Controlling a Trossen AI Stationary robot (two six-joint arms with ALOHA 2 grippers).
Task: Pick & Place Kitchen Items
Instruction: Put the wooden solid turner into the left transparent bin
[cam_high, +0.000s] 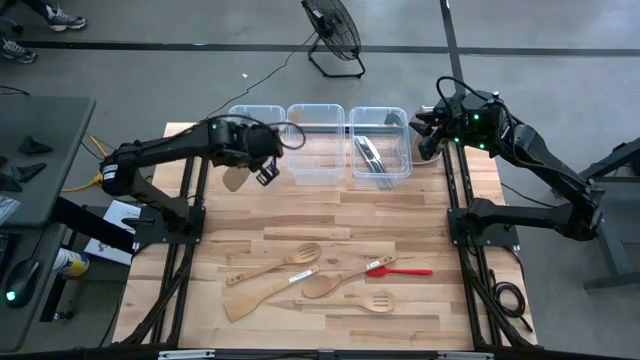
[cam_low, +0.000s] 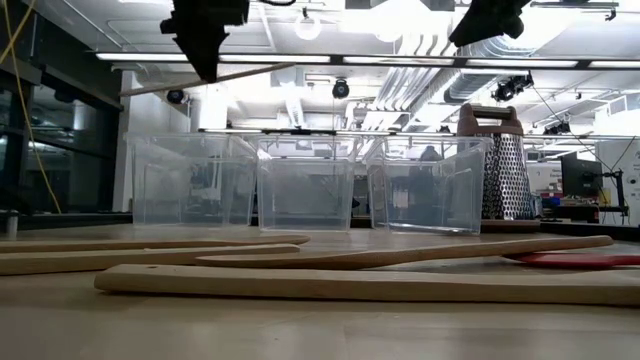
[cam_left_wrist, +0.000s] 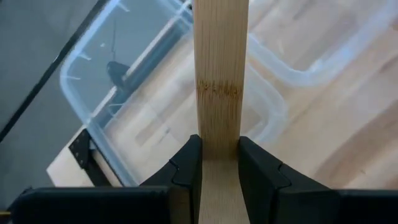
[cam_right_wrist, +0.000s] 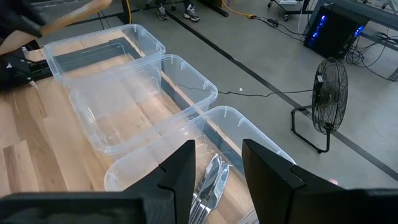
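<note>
My left gripper (cam_high: 266, 166) is shut on a pale wooden utensil (cam_left_wrist: 219, 74), high above the near rim of the left clear tub (cam_high: 255, 122). The utensil's wide end (cam_high: 235, 178) shows under the wrist, and its handle (cam_low: 240, 75) sticks out toward the middle tub (cam_high: 317, 145). My right gripper (cam_right_wrist: 217, 163) hangs open and empty above the right tub (cam_high: 380, 145), where silver metal utensils (cam_right_wrist: 210, 180) lie. On the near table lie wooden spoons (cam_high: 280, 262), a wooden spatula (cam_high: 262, 297), a slotted spatula (cam_high: 372, 302) and a red spatula (cam_high: 402, 270). My left gripper pinches the wooden utensil's flat handle (cam_left_wrist: 219, 146) by its two narrow edges between both fingers (cam_left_wrist: 186, 165). The fingers slant down from the table's left side. The handle runs on ahead past the fingertips. The utensil is lifted clear of table and tubs, nearly level in the low view.
Three clear tubs stand in a row at the table's far edge. An upright metal box grater (cam_low: 500, 165) stands beside the right tub. A floor fan (cam_high: 333, 35) stands beyond the table. Bare wood lies between the tubs and the loose utensils.
</note>
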